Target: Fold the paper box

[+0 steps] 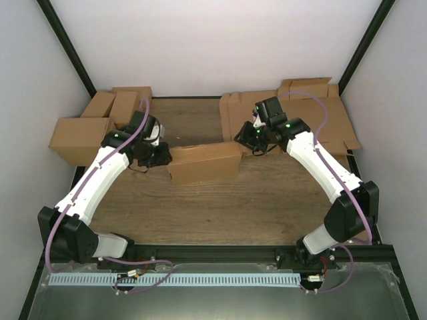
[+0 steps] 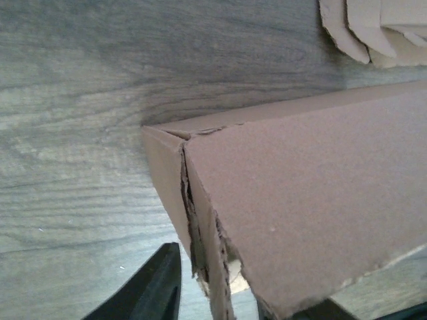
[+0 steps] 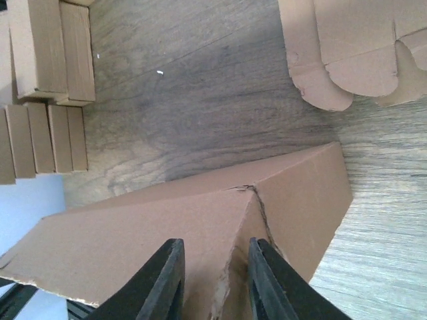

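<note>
Now | one paper box [image 1: 205,162] | left end effector [image 1: 161,157], right end effector [image 3: 213,280]: two, grip cannot tell

A robotics lab test cell is indicated: a wood-grain table [image 1: 220,213] is enclosed by plain white panels [image 1: 200,40] in black framing [image 1: 67,47], and 2 robot arms, the left arm [image 1: 91,181] and the right arm [image 1: 327,167], are bolted along its near edge by a slotted cable duct [image 1: 200,279].

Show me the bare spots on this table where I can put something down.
Widest free patch: the bare tabletop between the paper box and the near edge. A smaller one lies behind the box, between the cartons and the flat sheet pile. Crowded: both box ends, where the left tool and right tool sit, and both back corners.
</note>
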Controlling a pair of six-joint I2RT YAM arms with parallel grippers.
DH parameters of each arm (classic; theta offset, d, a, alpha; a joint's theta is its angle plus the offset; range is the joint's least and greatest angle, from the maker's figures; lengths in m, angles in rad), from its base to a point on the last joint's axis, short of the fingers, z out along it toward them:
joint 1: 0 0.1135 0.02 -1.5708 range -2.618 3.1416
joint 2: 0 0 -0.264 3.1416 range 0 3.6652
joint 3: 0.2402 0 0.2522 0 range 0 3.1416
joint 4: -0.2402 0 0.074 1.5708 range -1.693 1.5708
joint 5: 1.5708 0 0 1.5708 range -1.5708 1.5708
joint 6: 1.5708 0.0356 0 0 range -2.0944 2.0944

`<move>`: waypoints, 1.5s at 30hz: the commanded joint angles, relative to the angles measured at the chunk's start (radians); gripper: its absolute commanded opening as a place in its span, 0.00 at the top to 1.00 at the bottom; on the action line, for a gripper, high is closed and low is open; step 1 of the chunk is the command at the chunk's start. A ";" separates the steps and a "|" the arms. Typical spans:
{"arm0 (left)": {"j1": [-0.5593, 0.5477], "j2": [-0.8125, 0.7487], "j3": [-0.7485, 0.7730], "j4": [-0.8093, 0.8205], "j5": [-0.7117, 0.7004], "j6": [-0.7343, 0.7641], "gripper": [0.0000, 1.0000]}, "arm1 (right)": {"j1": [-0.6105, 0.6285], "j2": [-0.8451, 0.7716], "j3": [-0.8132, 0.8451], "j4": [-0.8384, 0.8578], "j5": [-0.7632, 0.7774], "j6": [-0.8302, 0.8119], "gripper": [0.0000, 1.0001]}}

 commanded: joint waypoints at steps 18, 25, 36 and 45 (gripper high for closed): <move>0.219 -0.181 -0.120 0.225 0.500 -0.464 0.35 | -0.006 -0.040 -0.143 0.053 0.010 -0.087 0.77; 0.244 -0.200 -0.234 0.250 0.512 -0.447 0.57 | -0.006 -0.032 -0.133 0.072 -0.002 -0.095 0.77; 0.248 -0.231 -0.390 0.300 0.520 -0.436 0.77 | -0.006 -0.022 -0.158 0.100 -0.020 -0.109 0.77; 0.247 -0.198 -0.452 0.294 0.453 -0.318 0.82 | -0.006 -0.047 -0.325 0.220 0.029 -0.209 0.62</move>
